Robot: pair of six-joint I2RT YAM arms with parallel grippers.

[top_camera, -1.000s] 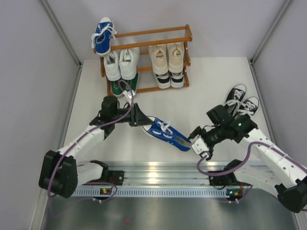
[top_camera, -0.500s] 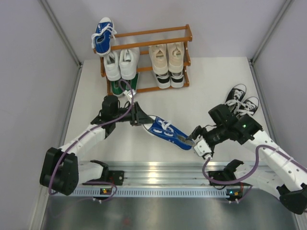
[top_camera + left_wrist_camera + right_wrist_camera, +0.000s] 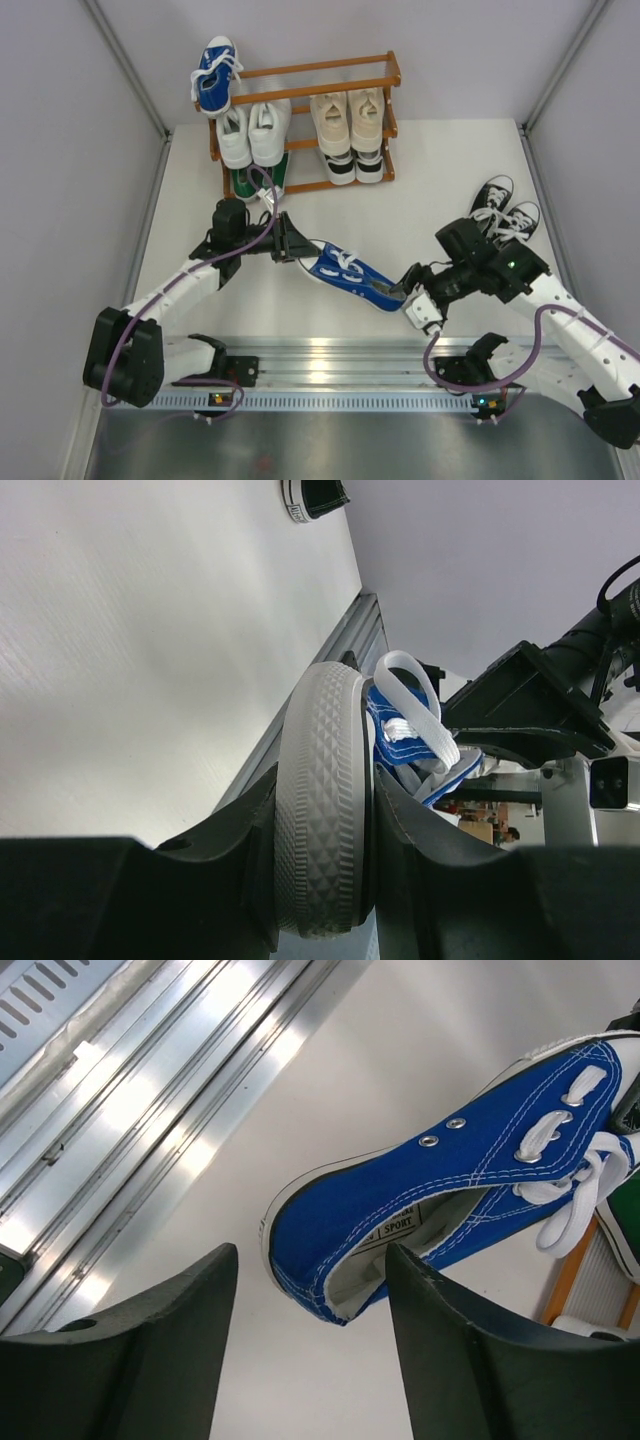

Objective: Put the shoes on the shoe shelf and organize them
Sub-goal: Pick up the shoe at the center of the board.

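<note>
Blue shoe (image 3: 345, 273), white laces (image 3: 545, 1140)

white table (image 3: 450, 165) | ribbed aluminium rail (image 3: 340, 358) along its near edge | grey panel walls (image 3: 60, 130) | slanted metal struts (image 3: 125, 65)

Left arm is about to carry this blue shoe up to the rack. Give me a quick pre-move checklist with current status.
1. Grip: ok, left gripper shut on the blue shoe's white toe cap.
2. Release: not yet, right gripper closing, heel between both fingers.
3. Slot: ok, the shoe shelf's top rails bare beside the shelved blue shoe.
4. Shoe lifted off the table: ok.
5. Laces free of the grip: cannot tell; a lace loop sits right beside it.
</note>
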